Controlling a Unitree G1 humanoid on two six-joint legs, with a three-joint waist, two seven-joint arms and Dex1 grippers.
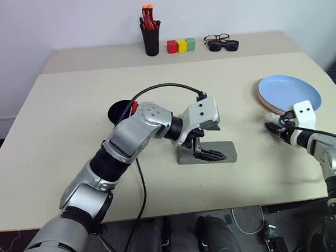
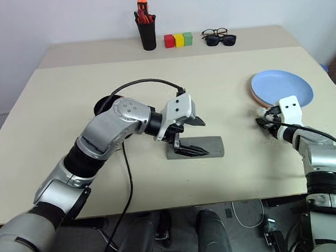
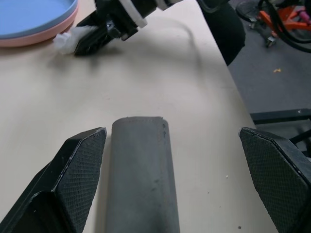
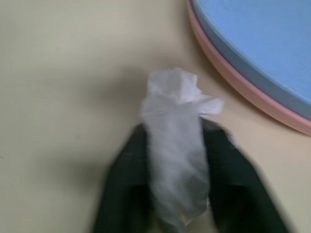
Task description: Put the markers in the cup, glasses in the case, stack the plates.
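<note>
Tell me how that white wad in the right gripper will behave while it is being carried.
The white wad, pinched by the right gripper, looks like crumpled tissue: probably soft and very light, squashing rather than resisting. Its loose end flares past the fingertips, so it would likely flop or tear if snagged. Dropped on the table near the plates, it probably wouldn't roll.

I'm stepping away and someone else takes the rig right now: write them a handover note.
Left gripper: jaws wide open, hovering over the closed grey case at the table's middle.
Right gripper: jaws pinching a crumpled white tissue on the table beside the plates.
Plates: blue plate sits stacked on the pink plate; done.
Black cup stands behind the left arm with something red at its rim, probably a marker; cannot confirm.
The glasses are at the back of the table, outside the shut case. Check the cup before ending.
</note>
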